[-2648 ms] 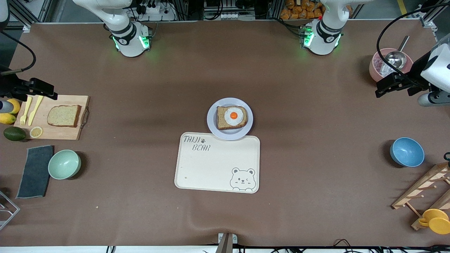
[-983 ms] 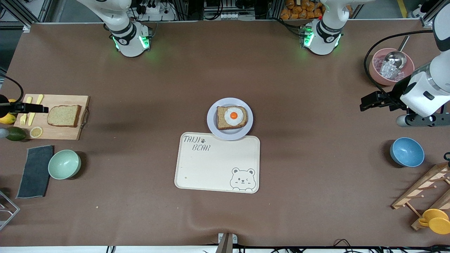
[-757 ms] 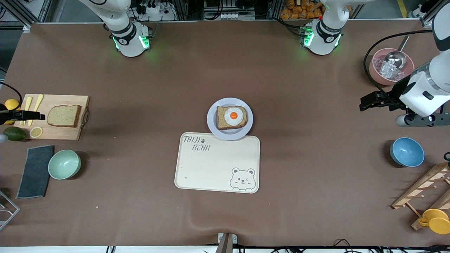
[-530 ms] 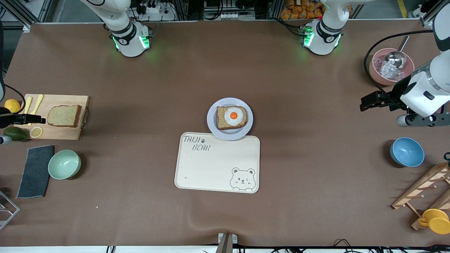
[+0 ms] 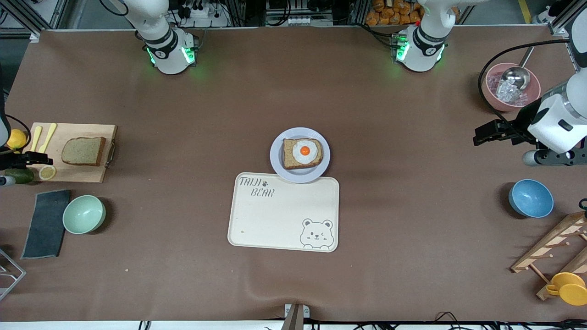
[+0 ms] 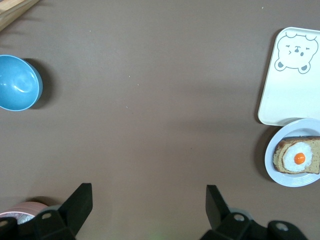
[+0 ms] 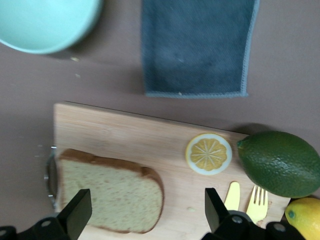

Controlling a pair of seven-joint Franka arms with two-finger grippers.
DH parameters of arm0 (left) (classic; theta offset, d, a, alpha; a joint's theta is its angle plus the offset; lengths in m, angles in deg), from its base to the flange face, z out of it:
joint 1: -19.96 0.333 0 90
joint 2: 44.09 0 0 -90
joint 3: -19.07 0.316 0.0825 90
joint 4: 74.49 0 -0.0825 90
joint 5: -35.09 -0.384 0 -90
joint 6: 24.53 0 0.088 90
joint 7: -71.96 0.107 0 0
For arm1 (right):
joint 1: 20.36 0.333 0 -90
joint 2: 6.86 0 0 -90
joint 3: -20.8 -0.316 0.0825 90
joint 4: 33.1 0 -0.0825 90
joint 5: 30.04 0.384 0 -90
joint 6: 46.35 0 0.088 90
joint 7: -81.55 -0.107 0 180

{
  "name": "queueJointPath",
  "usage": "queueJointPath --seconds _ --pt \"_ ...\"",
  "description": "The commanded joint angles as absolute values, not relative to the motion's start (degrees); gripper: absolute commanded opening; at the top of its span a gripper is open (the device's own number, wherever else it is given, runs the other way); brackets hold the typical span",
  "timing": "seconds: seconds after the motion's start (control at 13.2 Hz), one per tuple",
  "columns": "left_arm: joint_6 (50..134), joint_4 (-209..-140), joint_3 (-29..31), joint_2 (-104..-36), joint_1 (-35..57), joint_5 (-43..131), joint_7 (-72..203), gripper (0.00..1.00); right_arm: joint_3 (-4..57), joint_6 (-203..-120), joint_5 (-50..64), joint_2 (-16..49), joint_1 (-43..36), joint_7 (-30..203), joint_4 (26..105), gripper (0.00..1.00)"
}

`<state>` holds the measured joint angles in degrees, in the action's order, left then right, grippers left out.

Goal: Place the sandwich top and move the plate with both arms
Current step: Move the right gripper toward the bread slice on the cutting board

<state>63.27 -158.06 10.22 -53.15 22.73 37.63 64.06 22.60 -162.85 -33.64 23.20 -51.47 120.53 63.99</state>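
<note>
The sandwich top (image 5: pixel 83 151), a plain brown bread slice, lies on a wooden cutting board (image 5: pixel 73 173) at the right arm's end of the table. It also shows in the right wrist view (image 7: pixel 110 197). My right gripper (image 5: pixel 34 159) is open and empty, over the board's end with the cutlery; its fingers straddle the slice's edge and bare board (image 7: pixel 146 197). The plate (image 5: pixel 277 160) sits mid-table with an egg-topped slice (image 5: pixel 302 153) on it. My left gripper (image 5: pixel 481 135) is open and empty over bare table (image 6: pixel 147 194). The plate (image 6: pixel 272 170) shows in its wrist view.
The cream bear tray (image 5: pixel 284 215) touches the plate on the side nearer the front camera. On or beside the board lie a lemon slice (image 5: pixel 47 172), an avocado (image 5: pixel 18 175), a green bowl (image 5: pixel 84 214) and a dark cloth (image 5: pixel 46 223). A blue bowl (image 5: pixel 530 198) and a pink bowl (image 5: pixel 506 87) flank the left gripper.
My right gripper has slid over the board's cutlery end, lower in the front view. My left gripper has shifted only slightly. The bread and the plate have not moved.
</note>
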Motion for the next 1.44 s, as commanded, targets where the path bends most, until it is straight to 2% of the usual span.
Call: queueJointPath --seconds 0.0,0.15,0.38,0.61,0.76,0.98,1.36 --pt "63.0 -157.7 10.2 -53.1 22.5 37.2 64.4 1.0 21.5 -165.3 -34.8 24.8 -53.1 120.9 63.8 1.0" --pt "62.7 -158.0 10.1 -52.8 22.5 37.1 64.1 1.0 21.5 -168.6 -34.8 24.1 -53.9 120.9 67.8 1.0" --pt "62.7 -158.0 9.9 -52.8 22.5 35.0 64.0 1.0 21.5 -168.8 -34.8 24.1 -54.8 120.9 68.5 1.0" --pt "62.5 -158.0 9.9 -52.7 22.4 34.5 63.6 1.0 21.5 -167.6 -34.9 23.0 -54.6 121.0 68.5 1.0" --pt "62.5 -158.1 9.9 -52.7 22.5 34.5 63.6 1.0 21.5 -162.8 -34.9 21.8 -54.8 120.9 68.7 1.0" --pt "62.3 -158.1 9.9 -52.7 22.5 34.5 63.6 1.0 21.6 -162.5 -36.5 20.6 -54.9 120.9 69.0 1.0" --pt "62.3 -158.1 9.9 -52.8 22.6 34.5 64.2 1.0 21.5 -170.0 -36.5 20.6 -59.2 121.4 76.6 1.0"
